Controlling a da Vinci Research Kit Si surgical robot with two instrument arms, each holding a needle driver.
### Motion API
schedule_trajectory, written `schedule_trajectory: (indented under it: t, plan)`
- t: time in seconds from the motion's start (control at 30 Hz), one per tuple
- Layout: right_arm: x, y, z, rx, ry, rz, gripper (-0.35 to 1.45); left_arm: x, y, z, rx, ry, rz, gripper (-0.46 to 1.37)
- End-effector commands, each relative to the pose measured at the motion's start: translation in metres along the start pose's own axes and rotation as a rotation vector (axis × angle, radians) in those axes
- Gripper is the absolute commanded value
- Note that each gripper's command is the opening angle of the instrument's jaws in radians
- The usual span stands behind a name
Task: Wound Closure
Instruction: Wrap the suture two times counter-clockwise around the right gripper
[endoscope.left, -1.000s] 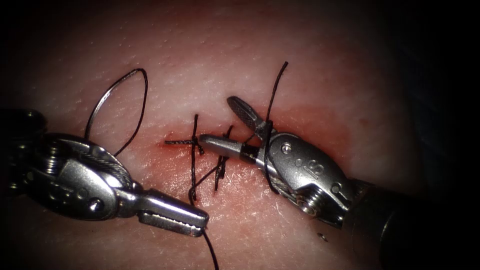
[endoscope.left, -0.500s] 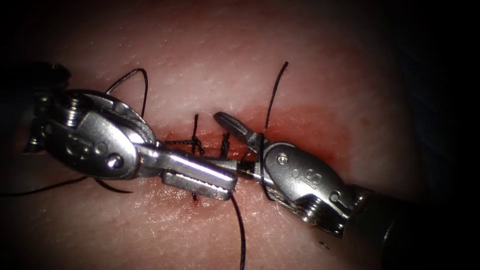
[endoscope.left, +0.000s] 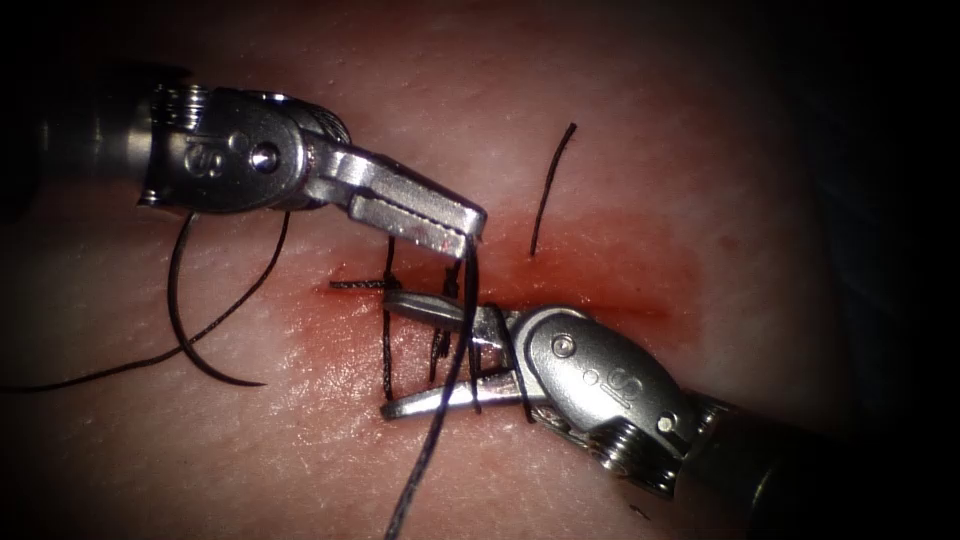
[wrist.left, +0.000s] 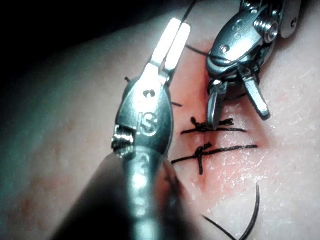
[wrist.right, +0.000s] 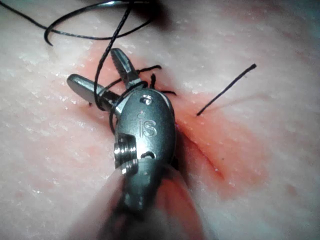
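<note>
The left tool (endoscope.left: 468, 232) comes in from the upper left, its jaws shut on the thread (endoscope.left: 440, 420), which drops past the stitches toward the near edge. Below it the right tool (endoscope.left: 392, 355) lies over the cut (endoscope.left: 610, 303), jaws spread wide and holding nothing, with thread wound round their base (endoscope.left: 505, 350). In the right wrist view that loop (wrist.right: 106, 102) circles the open right tool (wrist.right: 95, 67). The left wrist view has the left tool (wrist.left: 176, 25) shut and the right tool (wrist.left: 237, 119) open above two tied stitches (wrist.left: 201, 152).
Two dark stitches (endoscope.left: 387, 330) cross the cut's left end. A short free thread end (endoscope.left: 553, 185) sticks up from the tissue (endoscope.left: 700, 150) right of them. Slack thread (endoscope.left: 185, 330) curls on the left. Red fluid (endoscope.left: 620, 265) stains the skin around the cut.
The left tool has risen from the lower left across the right tool to the upper left, carrying the thread. The right tool's open jaws have swung downward.
</note>
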Motion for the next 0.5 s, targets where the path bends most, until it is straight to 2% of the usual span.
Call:
schedule_trajectory:
  t: [0.03,0.2,0.5]
  plan:
    - [-0.0001,0.0000,0.0000,0.022,0.007,-0.002,0.91,-0.0005,0.0002,0.0000,-0.016,0.007,-0.003,-0.35]
    - [0.0000,-0.0002,-0.0004,0.102,0.045,-0.012,0.63,-0.0031,0.0009,-0.0005,-0.046,0.003,-0.008,-0.35]
    - [0.0002,-0.0004,-0.0014,0.149,0.205,0.002,0.51,-0.0063,0.0023,-0.0019,-0.079,0.005,-0.036,-0.35]
